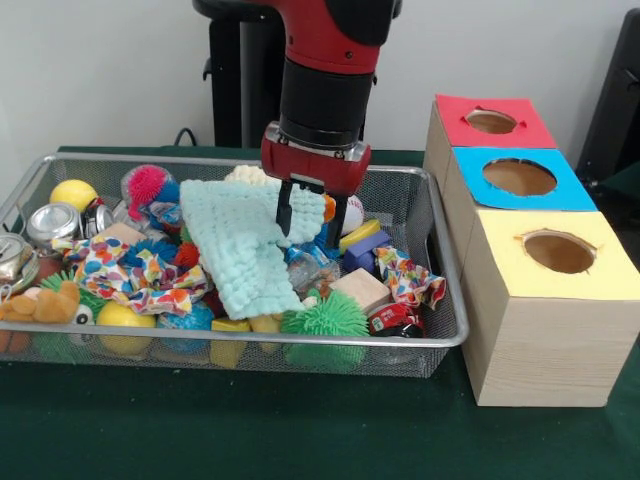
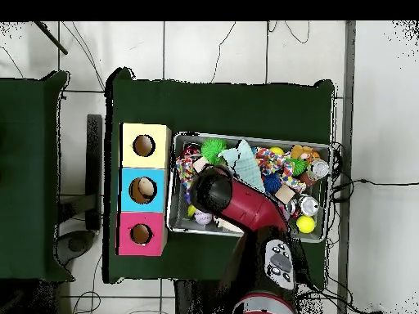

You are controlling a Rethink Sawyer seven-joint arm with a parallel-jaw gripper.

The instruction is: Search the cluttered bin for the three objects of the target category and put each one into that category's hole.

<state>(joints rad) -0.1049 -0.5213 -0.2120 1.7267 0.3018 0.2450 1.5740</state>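
The wire basket (image 1: pixel 440 250) fills the left and middle of the front view, a wide, shallow silver mesh tray on the green desk (image 1: pixel 300 430), heaped with toys. At its lower left corner lies an orange-tan plush animal (image 1: pixel 45 303) against the front wall. One yellow ball (image 1: pixel 73 193) sits at the upper left of the heap, beside one dented can (image 1: pixel 52 222). A patterned cloth (image 1: pixel 130 270) spreads across the left half. In the middle a pale mint knitted cloth (image 1: pixel 240 245) hangs over the pile. The gripper (image 1: pixel 310 212) is down over it; its black fingers (image 1: pixel 287 208) are open at the knitted cloth's upper right edge. One green spiky ball (image 1: pixel 325 320) rests at the front wall. At the right stand three wooden boxes in a row, red (image 1: pixel 490 120), blue (image 1: pixel 520 178) and yellow (image 1: pixel 555 252), one hole each. The overhead view shows the arm (image 2: pixel 245 208) covering the basket's lower left part, hiding the fingers; the plush animal (image 2: pixel 304 152) shows at the basket's upper right.
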